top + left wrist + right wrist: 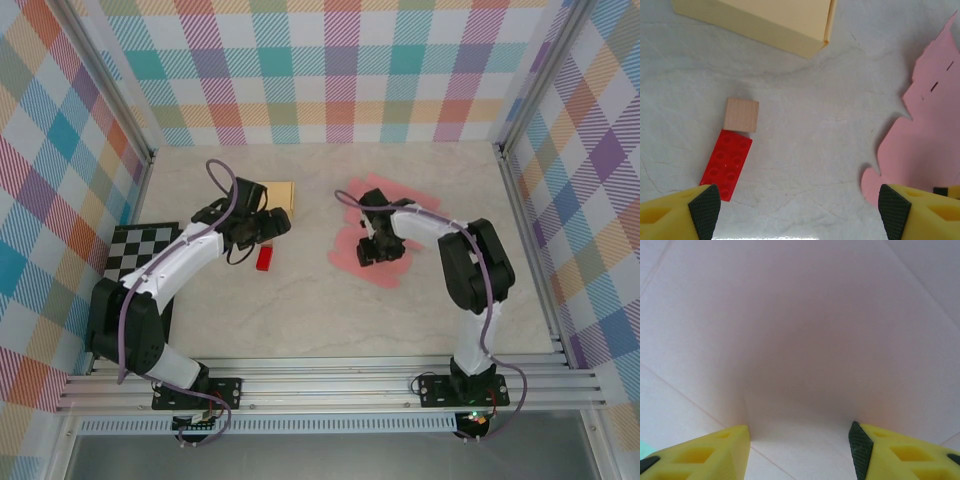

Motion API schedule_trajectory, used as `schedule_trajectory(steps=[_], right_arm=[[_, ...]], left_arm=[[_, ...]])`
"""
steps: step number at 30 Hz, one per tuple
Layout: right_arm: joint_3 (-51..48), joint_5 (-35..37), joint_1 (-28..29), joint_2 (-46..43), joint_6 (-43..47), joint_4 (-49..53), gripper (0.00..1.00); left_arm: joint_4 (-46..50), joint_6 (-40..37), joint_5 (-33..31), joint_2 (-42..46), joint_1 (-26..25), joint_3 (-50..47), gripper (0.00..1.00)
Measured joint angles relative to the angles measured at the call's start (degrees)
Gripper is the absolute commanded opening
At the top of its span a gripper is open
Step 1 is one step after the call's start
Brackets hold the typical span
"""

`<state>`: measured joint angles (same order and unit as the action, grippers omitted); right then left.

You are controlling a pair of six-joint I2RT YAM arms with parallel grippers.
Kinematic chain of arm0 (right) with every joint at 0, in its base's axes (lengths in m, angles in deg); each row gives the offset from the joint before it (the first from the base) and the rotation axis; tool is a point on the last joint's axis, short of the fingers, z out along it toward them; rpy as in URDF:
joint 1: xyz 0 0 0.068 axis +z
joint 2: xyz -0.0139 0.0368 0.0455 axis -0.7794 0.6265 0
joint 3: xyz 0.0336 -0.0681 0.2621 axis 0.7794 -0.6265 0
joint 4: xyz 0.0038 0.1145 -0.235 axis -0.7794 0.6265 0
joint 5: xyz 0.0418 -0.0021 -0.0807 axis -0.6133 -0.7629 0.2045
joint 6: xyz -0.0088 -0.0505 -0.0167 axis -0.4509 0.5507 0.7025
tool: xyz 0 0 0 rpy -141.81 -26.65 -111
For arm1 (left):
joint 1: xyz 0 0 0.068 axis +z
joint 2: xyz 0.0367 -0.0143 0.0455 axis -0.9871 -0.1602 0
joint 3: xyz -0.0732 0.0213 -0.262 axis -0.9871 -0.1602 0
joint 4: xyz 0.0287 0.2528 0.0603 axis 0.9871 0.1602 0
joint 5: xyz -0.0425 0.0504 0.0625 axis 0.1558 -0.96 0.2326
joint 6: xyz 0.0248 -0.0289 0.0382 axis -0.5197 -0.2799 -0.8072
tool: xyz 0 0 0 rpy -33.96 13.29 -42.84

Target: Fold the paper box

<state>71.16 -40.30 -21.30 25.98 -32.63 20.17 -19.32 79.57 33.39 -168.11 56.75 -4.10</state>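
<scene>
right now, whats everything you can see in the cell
sheet: 1, pink, flat cut-out, centre right of the table
box: 1, pale yellow, behind the left gripper
brick: 1, red, studded, left of centre
block: 1, bare wood, touching the brick's far end
mat: 1, black and white checks, left edge
table: 1, beige marbled
walls: 3, multicolour plaid, left, back and right
left gripper: 1, yellow fingers with black pads, jaws wide, above the bare table by the brick
right gripper: 1, same colours, jaws apart, close over the sheet
</scene>
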Motion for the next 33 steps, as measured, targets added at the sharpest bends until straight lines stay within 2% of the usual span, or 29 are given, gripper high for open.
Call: schedule_trajectory(steps=[9, 15, 21, 27, 31, 32, 33], right_arm=[[-20.5, -8.9, 10.5, -18.3, -6.8, -0.3, 0.57], [-27.8, -12.0, 13.0, -29.7, -10.9, -0.8, 0.57], [-28.9, -7.8, 13.1, -44.5, -14.5, -0.4, 0.58], [-27.4, -3.1, 13.1, -49.8, -15.0, 0.9, 0.59], [-27.2, -1.4, 13.1, -50.7, -14.7, 1.4, 0.59], [-27.3, -1.1, 13.0, -50.9, -14.5, 1.5, 0.59], [-27.2, -0.8, 12.9, -51.1, -14.4, 1.5, 0.59]], left_arm=[[-7.5, -1.5, 6.5, 1.2, -3.8, -7.8, 0.84], [-15.7, -6.6, 11.2, -8.4, -8.8, -5.5, 0.84], [-16.9, -11.2, 12.5, -23.6, -10.0, 5.9, 0.83], [-14.8, -16.1, 12.4, -35.0, -10.0, 20.6, 0.83], [-11.9, -19.4, 13.6, -41.7, -10.0, 30.2, 0.76], [-11.5, -20.0, 14.3, -43.0, -10.0, 31.9, 0.72], [-11.0, -20.6, 15.1, -44.1, -10.0, 33.2, 0.64]])
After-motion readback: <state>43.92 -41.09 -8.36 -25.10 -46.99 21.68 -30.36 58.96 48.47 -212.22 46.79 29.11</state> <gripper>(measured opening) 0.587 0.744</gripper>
